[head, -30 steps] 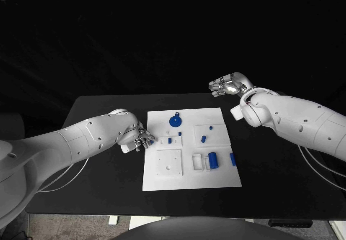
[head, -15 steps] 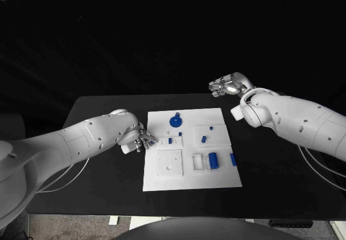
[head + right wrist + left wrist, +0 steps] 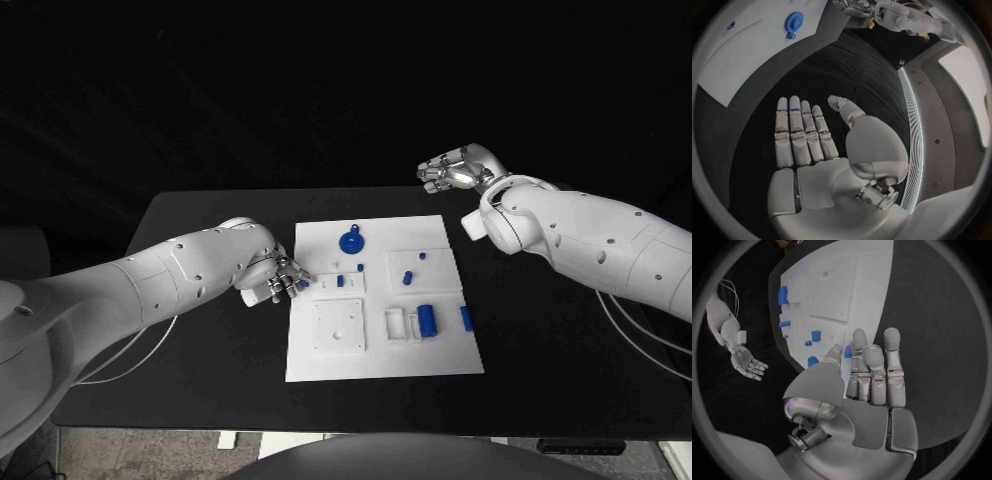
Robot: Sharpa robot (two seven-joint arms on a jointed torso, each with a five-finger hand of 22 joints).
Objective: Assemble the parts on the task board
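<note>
The white task board (image 3: 378, 345) lies in the middle of the black table. On it are a blue gear (image 3: 351, 241), small blue pegs (image 3: 408, 277) and two blue cylinders (image 3: 430, 320) nearer the front right. My left hand (image 3: 278, 279) hovers at the board's left edge. In the left wrist view its fingers (image 3: 873, 365) are stretched out, and a small blue part (image 3: 846, 351) shows in the open gap between thumb and finger. My right hand (image 3: 459, 170) is raised beyond the board's far right corner, palm bare and fingers (image 3: 801, 132) apart.
The board's gear (image 3: 793, 22) also appears in the right wrist view, far from that hand. Bare black table (image 3: 216, 350) surrounds the board on both sides. A square white recess (image 3: 340, 325) sits at the board's front left.
</note>
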